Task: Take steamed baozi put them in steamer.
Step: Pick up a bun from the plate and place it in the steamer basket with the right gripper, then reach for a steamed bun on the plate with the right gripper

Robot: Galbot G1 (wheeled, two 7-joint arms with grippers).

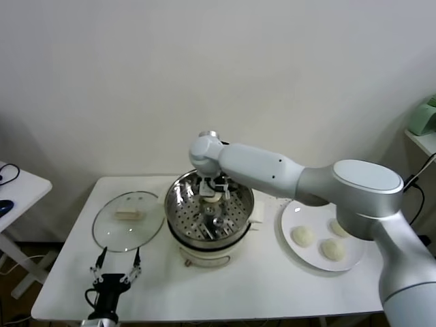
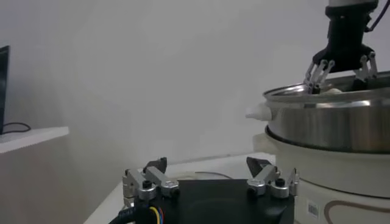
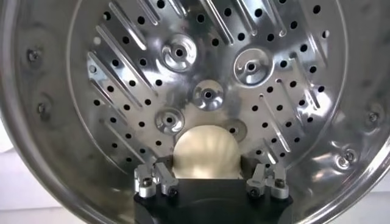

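My right gripper (image 1: 213, 193) reaches into the steamer (image 1: 178, 204), a shiny perforated steel basket on a white cooker base (image 1: 204, 255). It is open around one cream-white baozi (image 3: 206, 151), over the perforated bottom (image 3: 207, 73) near the far wall, about at rim level in the left wrist view (image 2: 334, 91). Three more baozi (image 1: 302, 236) (image 1: 333, 249) (image 1: 338, 227) lie on the white plate (image 1: 293, 214) to the right of the steamer. My left gripper (image 1: 117, 262) is open and empty, parked low at the table's front left.
The flat glass lid (image 1: 129, 219) lies on the table left of the steamer, just beyond my left gripper. A small side table (image 1: 17, 184) stands at the far left. A shelf with a green object (image 1: 424, 119) is at the far right.
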